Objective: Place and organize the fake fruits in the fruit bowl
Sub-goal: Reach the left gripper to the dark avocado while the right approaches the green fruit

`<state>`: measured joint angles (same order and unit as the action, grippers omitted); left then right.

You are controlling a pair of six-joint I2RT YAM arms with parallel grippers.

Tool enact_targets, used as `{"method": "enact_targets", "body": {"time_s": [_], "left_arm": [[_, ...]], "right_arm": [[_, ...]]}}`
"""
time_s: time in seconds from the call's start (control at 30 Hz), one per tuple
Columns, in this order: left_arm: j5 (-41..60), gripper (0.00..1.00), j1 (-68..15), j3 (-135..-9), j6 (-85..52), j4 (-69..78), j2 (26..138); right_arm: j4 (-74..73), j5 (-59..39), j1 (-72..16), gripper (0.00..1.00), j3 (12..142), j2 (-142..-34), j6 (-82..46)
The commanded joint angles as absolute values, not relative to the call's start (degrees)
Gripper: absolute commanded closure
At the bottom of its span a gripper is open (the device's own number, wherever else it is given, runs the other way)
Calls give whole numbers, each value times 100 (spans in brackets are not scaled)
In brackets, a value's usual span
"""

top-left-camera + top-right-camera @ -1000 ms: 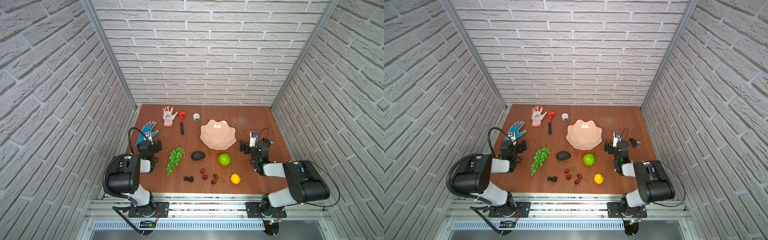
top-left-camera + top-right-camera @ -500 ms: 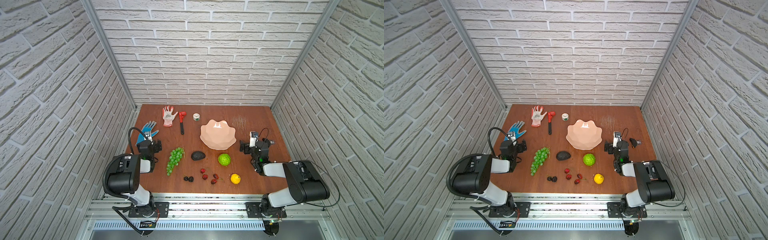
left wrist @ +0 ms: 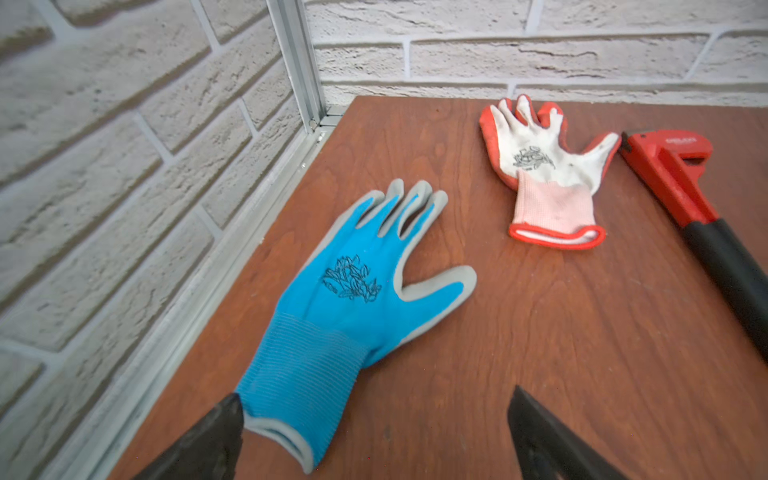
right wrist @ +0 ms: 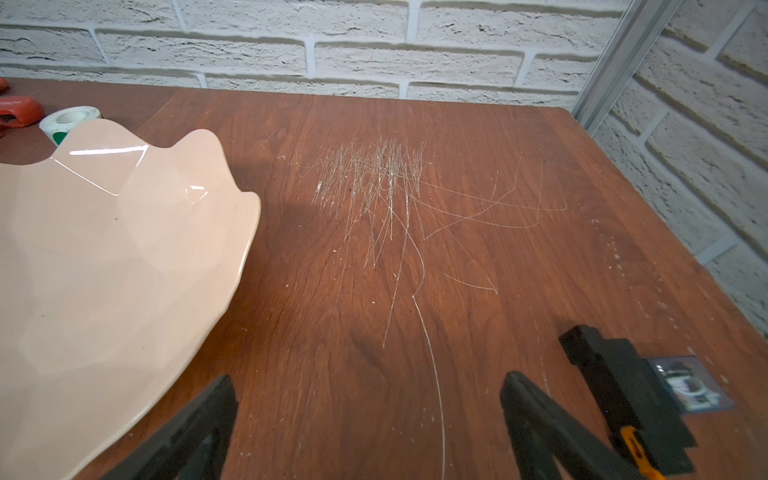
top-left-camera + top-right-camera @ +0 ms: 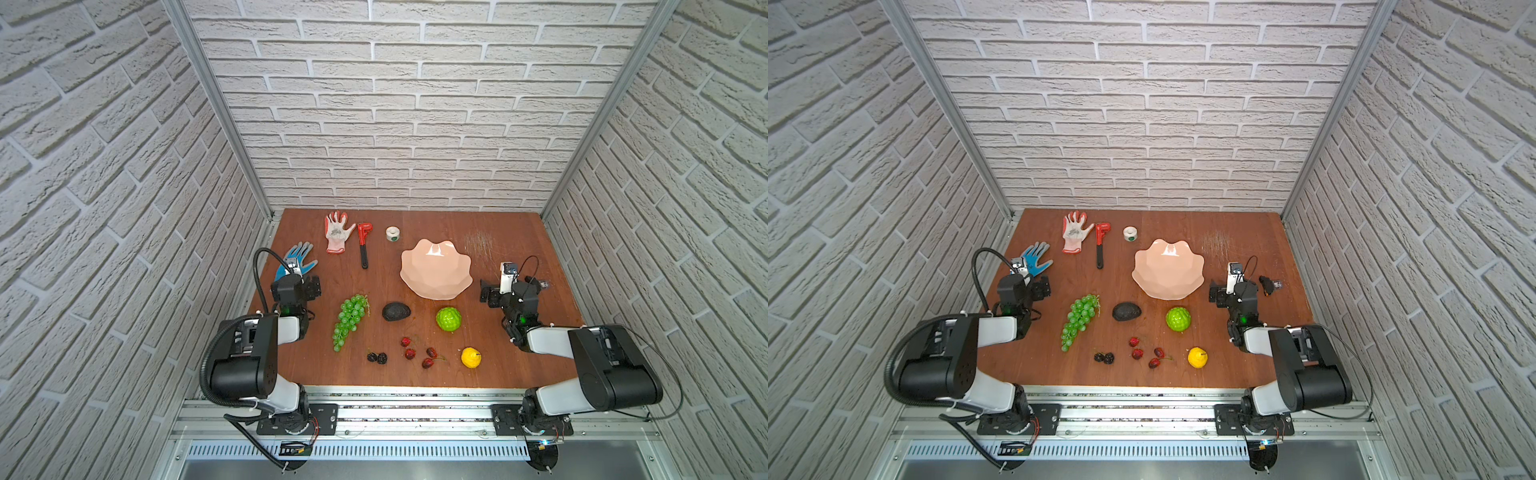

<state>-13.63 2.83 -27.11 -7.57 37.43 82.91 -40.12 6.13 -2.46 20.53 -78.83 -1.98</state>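
Both claws are seen spread wide, nothing held: left gripper, right gripper. The fruit bowl sits empty, centre-far; fruits are laid out nearer (none inside yet). The bumpy green ball, closest to it, is prob. best approached from above w/ the right gripper, jaws centred.

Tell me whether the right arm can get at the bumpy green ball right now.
Probably yes. The right gripper is open and empty, and the green ball lies on bare table close by on its inner side. Nothing stands between them; the bowl sits apart, farther back.
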Motion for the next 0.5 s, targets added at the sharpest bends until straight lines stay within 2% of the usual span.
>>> {"method": "enact_targets", "body": {"time_s": [0.0, 0.07, 0.27, 0.47], "left_arm": [[-1728, 2, 182, -3264, -886, 2630, 7814], [-1794, 2, 134, -3796, -1164, 1667, 7636], [-1983, 2, -241, -5282, -1940, -1116, 7559], [-1226, 2, -917, -5915, -2381, -2776, 7428]], "right_arm": [[-2646, 820, -229, 0, 2682, -7065, -332], [-1691, 998, -229, 0, 3144, -6701, -545], [310, 580, -284, 4, 4384, -5946, -1015], [1574, 112, -993, 5, 5113, -5851, -1351]]}}
